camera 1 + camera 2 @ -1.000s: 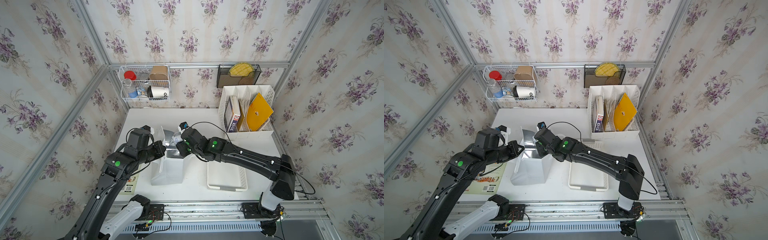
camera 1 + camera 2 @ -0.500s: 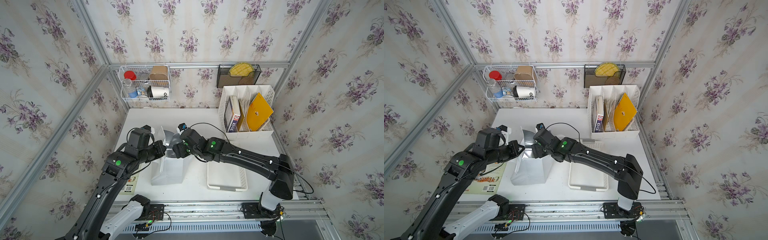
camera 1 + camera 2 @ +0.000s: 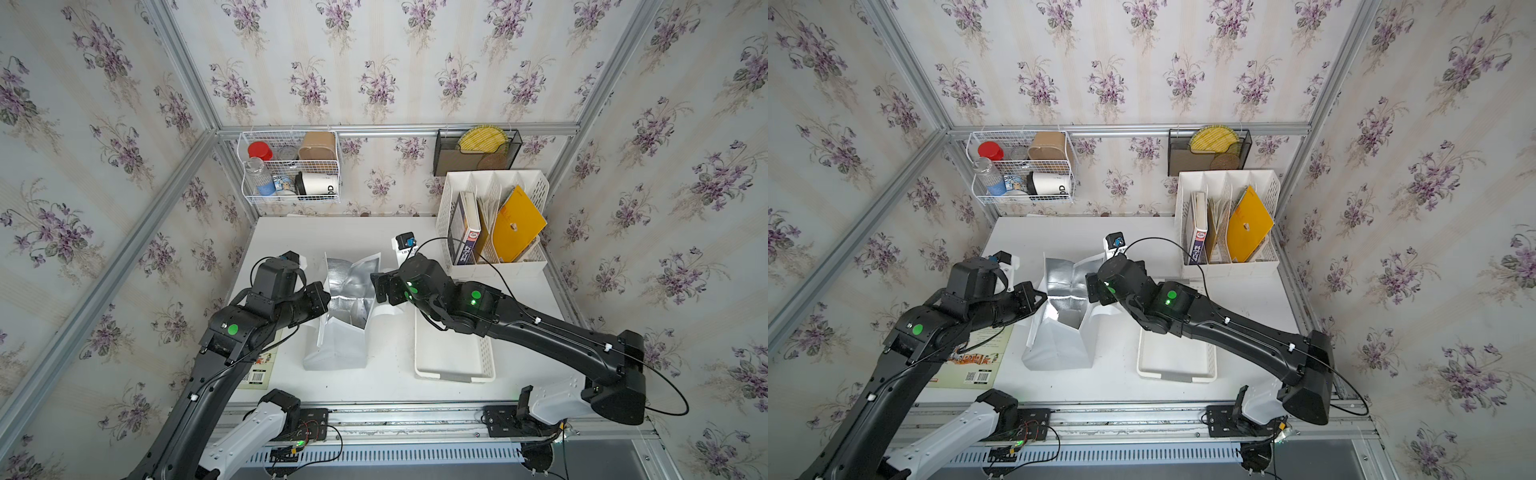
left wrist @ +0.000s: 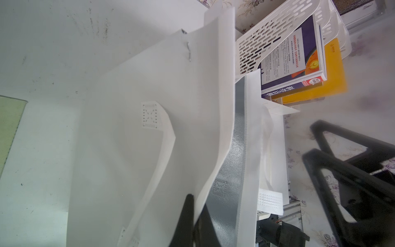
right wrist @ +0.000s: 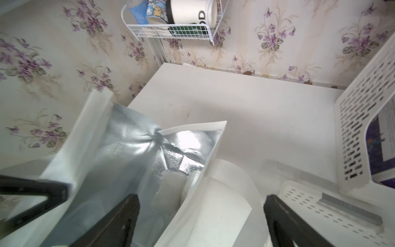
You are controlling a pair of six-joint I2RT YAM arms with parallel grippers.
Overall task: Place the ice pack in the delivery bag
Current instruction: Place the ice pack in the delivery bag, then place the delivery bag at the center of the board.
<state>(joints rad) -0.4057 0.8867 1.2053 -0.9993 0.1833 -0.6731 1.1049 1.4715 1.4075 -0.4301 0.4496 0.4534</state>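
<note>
The delivery bag [image 3: 336, 353] stands open in the middle of the table, its silver lining [image 5: 128, 149] showing. My left gripper [image 4: 195, 218] is shut on the bag's left rim [image 4: 213, 149], one finger outside and one on the foil side. It holds that wall up in both top views [image 3: 1038, 297]. My right gripper [image 5: 201, 213] hangs open over the bag's right rim [image 3: 380, 286], and the bag's right wall runs between its spread fingers. The ice pack [image 5: 168, 190], a whitish translucent pouch, lies down inside the bag, free of both grippers.
A low white perforated tray [image 3: 453, 357] lies right of the bag under my right arm. A white file rack with books [image 3: 494, 224] stands at the back right. A wire basket [image 3: 291, 166] and a black mesh holder [image 3: 476, 151] hang on the back wall. A magazine [image 3: 259, 370] lies under my left arm.
My right gripper has opened wide at the bag's mouth and has let go of the ice pack, which now lies inside. My left gripper still holds the rim.
</note>
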